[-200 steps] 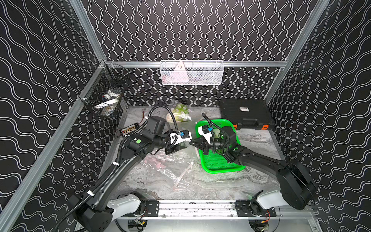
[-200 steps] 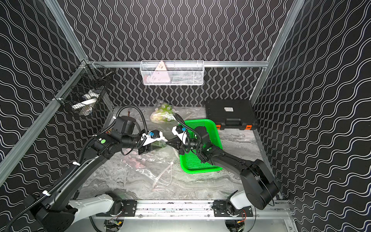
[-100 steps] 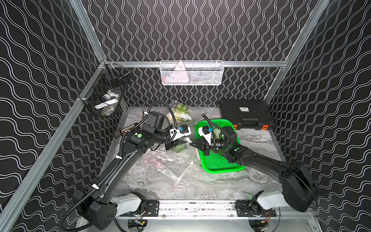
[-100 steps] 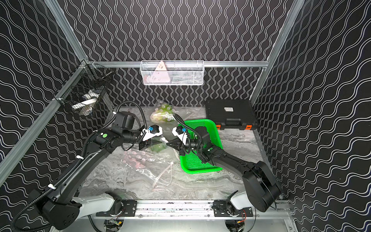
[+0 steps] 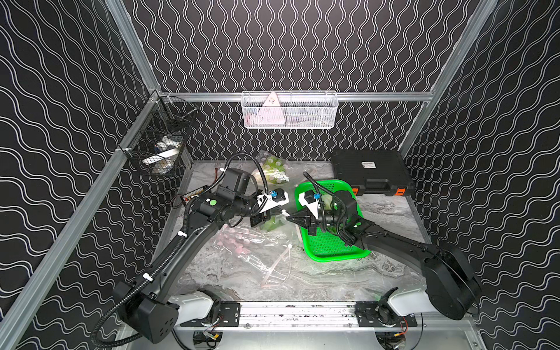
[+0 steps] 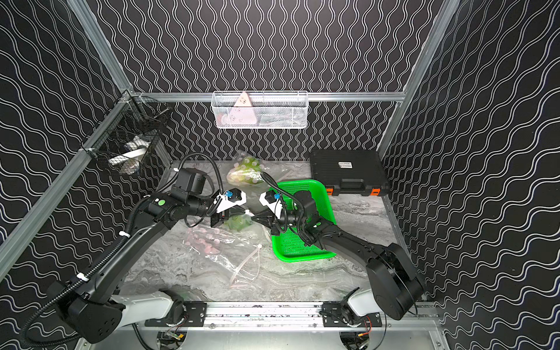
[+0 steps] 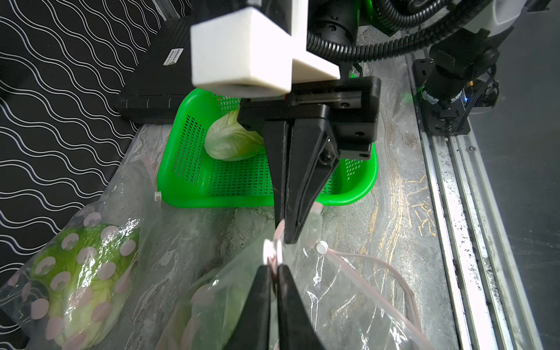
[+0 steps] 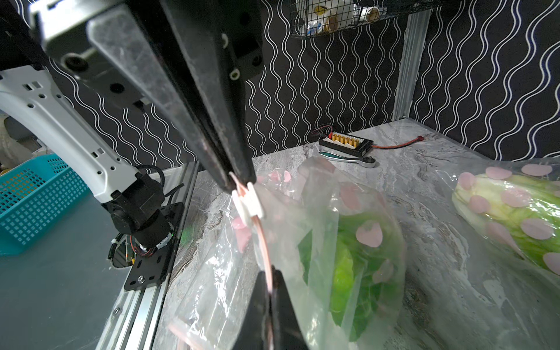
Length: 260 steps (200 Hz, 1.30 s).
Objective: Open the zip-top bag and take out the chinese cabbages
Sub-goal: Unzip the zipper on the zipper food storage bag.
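1. Near the middle of both top views, a clear zip bag [image 5: 272,225] with pink spots is held up by its top edge between the two arms. One green cabbage [image 8: 348,257] shows through the plastic inside it.
2. On that edge the left gripper [image 7: 272,269] has its fingers pressed together, pinching the pink zip strip right beside the white slider [image 7: 271,253].
3. Facing it tip to tip, the right gripper [image 8: 269,280] is also pinched tight on the same strip, and the slider sits between the two.
4. Just right of the held bag in the top views stands a green basket [image 5: 330,251]. A second cabbage [image 7: 233,142], pale and crinkled, lies loose in it, partly hidden by the right arm.
5. At the upper middle, near the back wall, another spotted bag [image 5: 272,174] holds a third cabbage [image 7: 75,272].
6. Below the held bag, a flat clear bag [image 5: 251,251] lies spread on the marble table [image 5: 303,281].
7. At the upper right of the table, behind the basket, sits a black case [image 5: 369,172].
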Each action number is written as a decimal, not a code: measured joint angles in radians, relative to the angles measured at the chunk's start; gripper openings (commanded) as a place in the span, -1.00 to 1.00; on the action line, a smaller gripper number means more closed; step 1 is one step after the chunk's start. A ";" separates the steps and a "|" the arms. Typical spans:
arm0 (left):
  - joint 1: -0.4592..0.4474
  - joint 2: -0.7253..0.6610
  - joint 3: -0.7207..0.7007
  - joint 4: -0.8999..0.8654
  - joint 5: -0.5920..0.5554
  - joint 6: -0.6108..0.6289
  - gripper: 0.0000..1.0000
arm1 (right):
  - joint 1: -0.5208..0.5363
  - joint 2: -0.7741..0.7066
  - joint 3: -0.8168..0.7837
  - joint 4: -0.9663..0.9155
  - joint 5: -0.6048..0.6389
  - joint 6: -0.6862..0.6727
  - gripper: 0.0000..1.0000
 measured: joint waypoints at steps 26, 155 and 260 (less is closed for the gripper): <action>0.000 0.004 0.000 0.001 0.005 -0.004 -0.93 | 0.000 0.000 0.004 -0.014 0.000 -0.002 -1.00; 0.000 -0.023 -0.045 0.028 0.033 -0.033 -1.00 | 0.008 -0.058 -0.045 0.199 0.027 -0.013 -0.02; 0.000 -0.062 -0.075 0.048 0.060 -0.059 -1.00 | 0.058 -0.033 0.027 0.110 0.050 -0.032 -0.20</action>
